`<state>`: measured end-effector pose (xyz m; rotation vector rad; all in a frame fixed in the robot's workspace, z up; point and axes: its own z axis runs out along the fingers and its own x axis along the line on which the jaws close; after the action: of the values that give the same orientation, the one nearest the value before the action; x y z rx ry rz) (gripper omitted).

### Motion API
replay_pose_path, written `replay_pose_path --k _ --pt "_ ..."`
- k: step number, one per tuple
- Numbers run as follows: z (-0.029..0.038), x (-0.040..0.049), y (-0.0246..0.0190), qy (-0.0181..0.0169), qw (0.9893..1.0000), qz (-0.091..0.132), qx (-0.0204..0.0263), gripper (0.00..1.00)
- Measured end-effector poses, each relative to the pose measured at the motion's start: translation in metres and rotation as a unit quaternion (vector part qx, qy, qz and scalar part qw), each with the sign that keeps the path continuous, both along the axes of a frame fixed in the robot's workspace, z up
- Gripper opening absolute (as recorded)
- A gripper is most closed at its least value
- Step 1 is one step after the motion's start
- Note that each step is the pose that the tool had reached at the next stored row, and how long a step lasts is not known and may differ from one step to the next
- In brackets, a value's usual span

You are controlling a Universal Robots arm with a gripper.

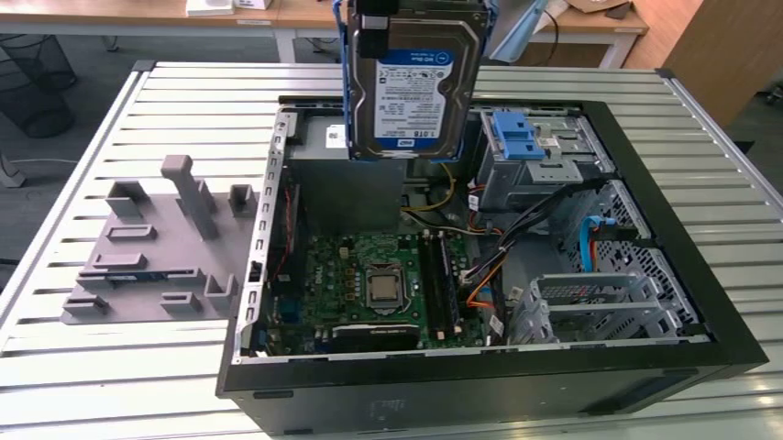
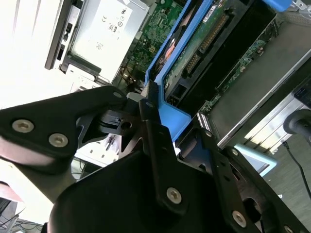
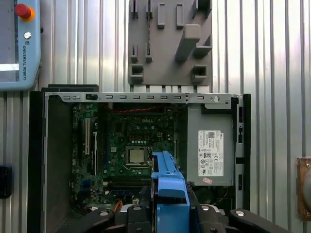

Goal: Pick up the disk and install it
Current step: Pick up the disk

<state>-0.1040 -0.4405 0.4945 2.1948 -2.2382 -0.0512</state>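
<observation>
Grip check first: the black gripper [image 3: 170,216] is clamped onto the bright blue plastic carrier frame of the disk [image 1: 410,82], the flat silver metal hard drive with the blue-and-white label. So the pick-up part looks done to me.

In the exterior view the disk hangs upright, label toward the camera, well above the open black computer case [image 1: 490,385] and touching nothing in it. Below it, going by the first wrist view, sits the green motherboard [image 3: 131,155], with the grey power-supply box with a white sticker [image 3: 211,153] beside that. At the exterior view's right are the blue plastic latch on its silver metal cage [image 1: 520,137] and a second silver drive cage [image 1: 600,302]. Outside the case, a grey moulded fixture plate [image 1: 159,247] lies on the slatted metal table [image 1: 73,385].

My read: carry stage, install not started. Seating it will call for turning the drive and squaring it up with its bay while staying off the loose cables [image 1: 538,220]. I honestly can't tell which bay from these shots.
</observation>
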Motion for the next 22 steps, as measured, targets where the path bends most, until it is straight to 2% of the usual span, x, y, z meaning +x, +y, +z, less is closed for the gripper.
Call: replay_pose_path --k 4,6,22 --pt "0.0 0.0 -0.0055 0.0 1.0 0.0 0.0 0.37" --pt "-0.0001 -0.0001 -0.0067 -0.0001 1.0 0.0 0.0001 0.37" --pt "0.0 0.0 -0.0069 0.0 1.0 0.0 0.0 0.37"
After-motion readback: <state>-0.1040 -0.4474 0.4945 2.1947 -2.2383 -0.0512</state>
